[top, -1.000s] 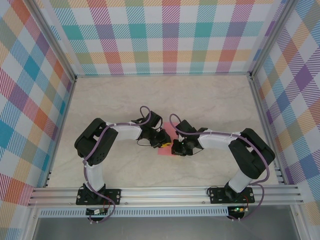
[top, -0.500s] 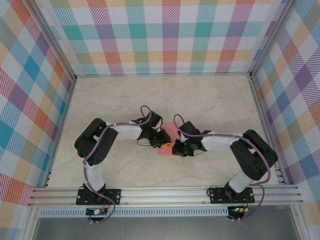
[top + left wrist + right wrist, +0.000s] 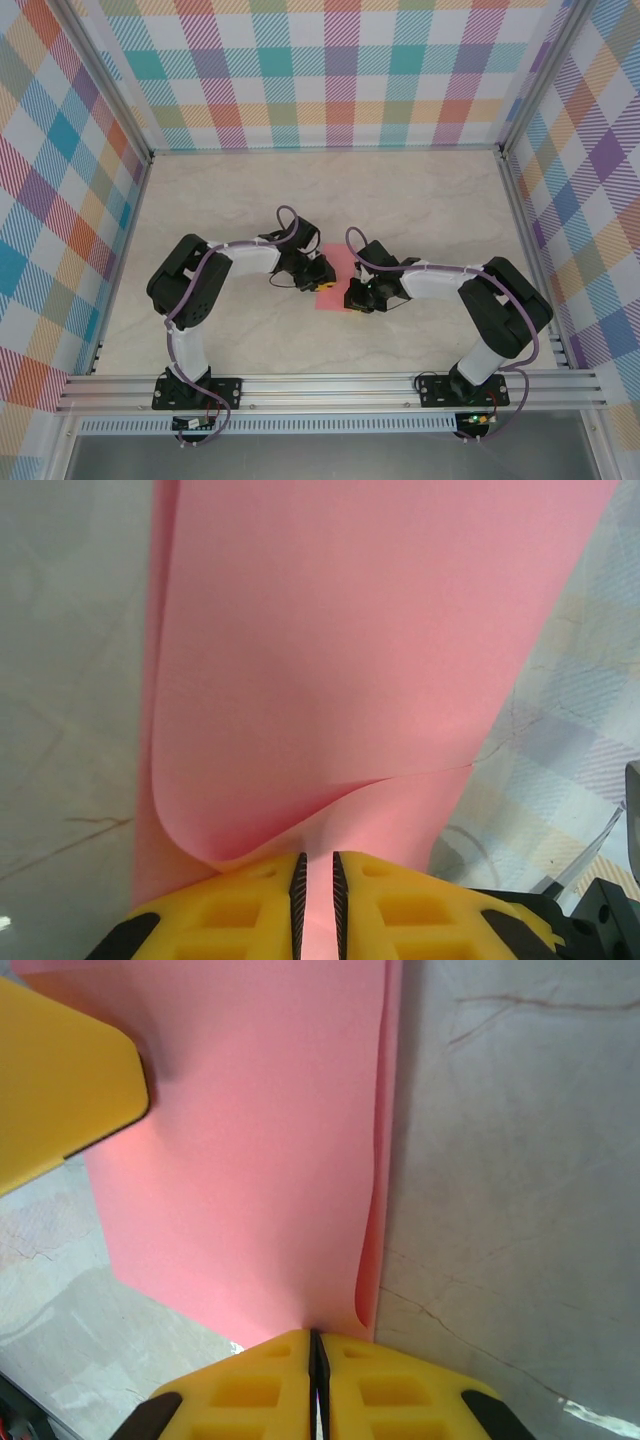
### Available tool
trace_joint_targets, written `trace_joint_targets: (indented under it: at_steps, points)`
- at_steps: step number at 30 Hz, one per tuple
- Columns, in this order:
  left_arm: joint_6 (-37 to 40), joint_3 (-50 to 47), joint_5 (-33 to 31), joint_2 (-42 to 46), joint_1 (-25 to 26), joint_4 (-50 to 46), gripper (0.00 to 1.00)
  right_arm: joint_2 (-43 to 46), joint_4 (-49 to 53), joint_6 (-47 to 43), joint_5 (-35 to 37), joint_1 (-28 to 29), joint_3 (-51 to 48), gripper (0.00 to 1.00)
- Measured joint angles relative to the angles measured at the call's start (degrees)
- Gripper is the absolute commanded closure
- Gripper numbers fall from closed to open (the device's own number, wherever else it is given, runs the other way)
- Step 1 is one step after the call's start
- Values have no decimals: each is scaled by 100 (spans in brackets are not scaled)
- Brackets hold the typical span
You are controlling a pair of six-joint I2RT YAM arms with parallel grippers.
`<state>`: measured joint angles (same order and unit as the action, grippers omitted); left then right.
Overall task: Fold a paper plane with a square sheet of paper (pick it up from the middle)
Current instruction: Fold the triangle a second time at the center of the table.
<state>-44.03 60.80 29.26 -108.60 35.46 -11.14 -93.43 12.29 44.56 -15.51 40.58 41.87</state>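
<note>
The job is looking to be at an early stage. The sheet of paper [image 3: 331, 290] is sitting near the middle of the table [image 3: 430, 200], a little toward the near edge, between the two arms. It is being held by the right gripper only. The left gripper [image 3: 318, 865] is over the paper with its fingers slightly open, and the right gripper [image 3: 315, 1338] is pinching one edge with its fingers pressed tight.

The paper is salmon pink, thin and smooth, and it is lying doubled over itself. The bend along one side is showing as a soft, rounded roll rather than a sharp crease. No pointed nose or wings are showing, so pressing this fold flat and all the later folds are, by my reading, left to do.
</note>
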Motion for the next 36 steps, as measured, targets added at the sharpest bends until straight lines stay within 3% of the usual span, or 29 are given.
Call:
trace_joint_targets:
  at_steps: [21, 28, 36]
  points:
    - [765, 905, -981, 59, -487, -1154, 81, 24, 63, 0, 4, 2, 68, 89]
    - [586, 188, -671, 1093, -374, -614, 82, 61, 229, 0, 9, 13, 162, 85]
    - [225, -415, -111, 922, -66, 190, 84, 361, 669, -26, 50, 28, 437, 82]
